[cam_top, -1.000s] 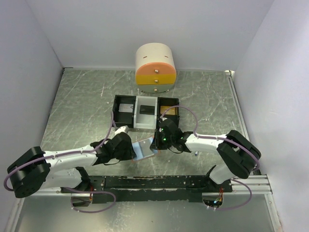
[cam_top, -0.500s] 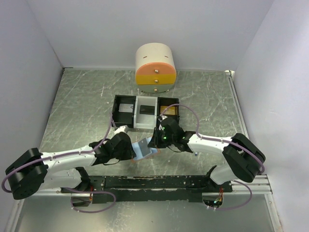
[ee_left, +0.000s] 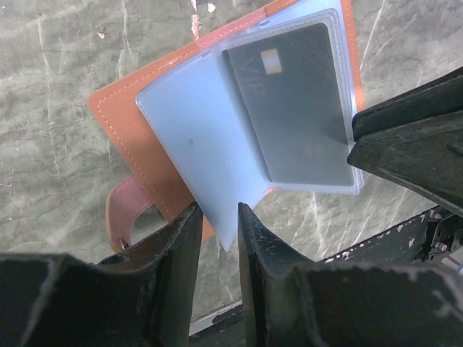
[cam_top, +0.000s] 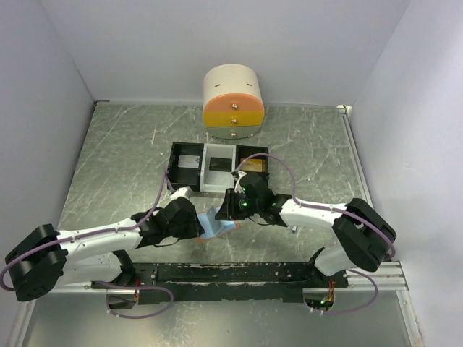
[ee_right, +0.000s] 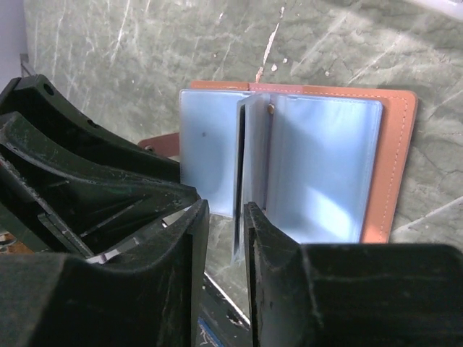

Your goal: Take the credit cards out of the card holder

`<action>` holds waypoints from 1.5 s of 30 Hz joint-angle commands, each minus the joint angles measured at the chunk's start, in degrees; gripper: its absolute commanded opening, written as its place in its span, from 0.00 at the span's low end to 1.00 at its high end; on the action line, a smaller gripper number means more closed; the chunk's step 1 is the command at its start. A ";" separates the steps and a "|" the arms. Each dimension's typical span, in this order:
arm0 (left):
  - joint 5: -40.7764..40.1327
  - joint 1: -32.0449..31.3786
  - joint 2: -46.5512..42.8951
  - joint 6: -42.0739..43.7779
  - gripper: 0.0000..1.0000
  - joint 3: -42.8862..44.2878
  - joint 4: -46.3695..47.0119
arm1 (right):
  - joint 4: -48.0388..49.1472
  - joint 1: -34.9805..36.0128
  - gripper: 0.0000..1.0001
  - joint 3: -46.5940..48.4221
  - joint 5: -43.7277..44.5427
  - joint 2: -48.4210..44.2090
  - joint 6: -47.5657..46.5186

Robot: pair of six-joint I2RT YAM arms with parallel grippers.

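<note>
The card holder (cam_top: 211, 223) was spread open on the desk (cam_top: 123, 152), a dark grey card (ee_left: 293, 101) kept in its sleeve. The left hand (ee_left: 219, 213) and the right hand (ee_right: 226, 210) were set narrowly parted over its leaves — whether either was gripped could not be told.

Both arms were angled inward, wrists low; left gripper (ee_left: 217, 210) and right gripper (ee_right: 226, 206) faced each other, jaws narrowly apart.

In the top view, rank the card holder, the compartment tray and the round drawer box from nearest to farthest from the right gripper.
1. card holder, open, at the right gripper.
2. compartment tray, just behind.
3. round drawer box, by the back wall.
</note>
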 commanded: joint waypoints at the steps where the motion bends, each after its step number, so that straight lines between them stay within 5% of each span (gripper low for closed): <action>1: -0.75 -0.22 -1.37 -0.12 0.37 -0.27 -0.61 | -3.20 0.40 0.29 1.72 2.85 0.68 -0.63; 15: -0.93 -0.24 -1.98 -0.31 0.37 -0.39 -1.08 | -11.96 0.60 0.40 4.32 12.69 -0.82 -3.05; 24: -1.19 -0.22 -1.52 -0.39 0.41 0.03 -1.93 | -6.98 0.68 0.41 3.38 6.65 3.03 -2.12; 34: -1.54 -0.22 -1.16 -0.63 0.43 -0.20 -2.32 | -10.00 0.78 0.41 4.38 12.30 5.38 -3.79; 45: -0.73 -0.22 1.36 0.11 0.39 0.12 -0.70 | -0.50 0.76 0.30 1.76 0.82 5.86 -0.92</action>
